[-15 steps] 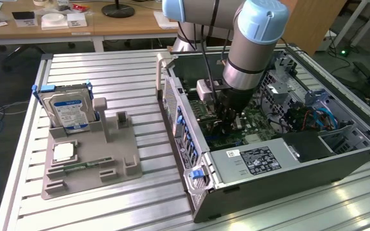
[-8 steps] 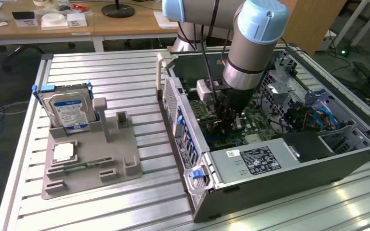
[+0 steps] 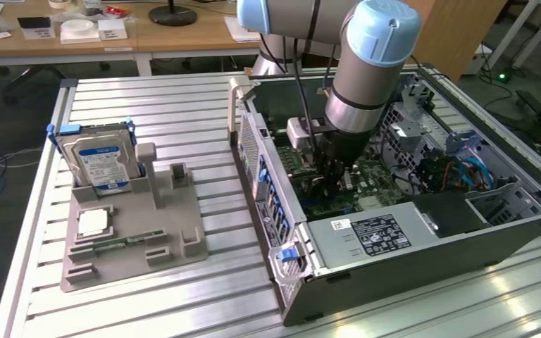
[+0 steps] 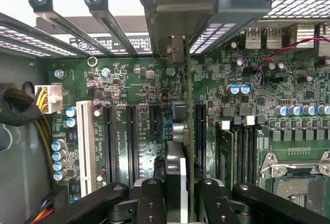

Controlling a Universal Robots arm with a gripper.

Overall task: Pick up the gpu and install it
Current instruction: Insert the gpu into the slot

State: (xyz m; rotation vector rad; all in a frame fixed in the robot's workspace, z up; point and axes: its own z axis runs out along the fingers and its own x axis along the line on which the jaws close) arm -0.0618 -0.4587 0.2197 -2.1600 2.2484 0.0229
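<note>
From across the room, the arm reaches down into the open computer case (image 3: 393, 232) at the frame's centre, its tool (image 3: 332, 165) deep among the boards. The wrist view shows more: the tool (image 4: 178, 195) is clenched on the gpu (image 4: 188, 131), held edge-on above the green motherboard (image 4: 144, 79), beside the black expansion slots (image 4: 131, 141). On the ribbed surface (image 3: 139, 98) at left, a grey fixture (image 3: 139, 239) carries the hard drive (image 3: 101, 162) upright.
</note>
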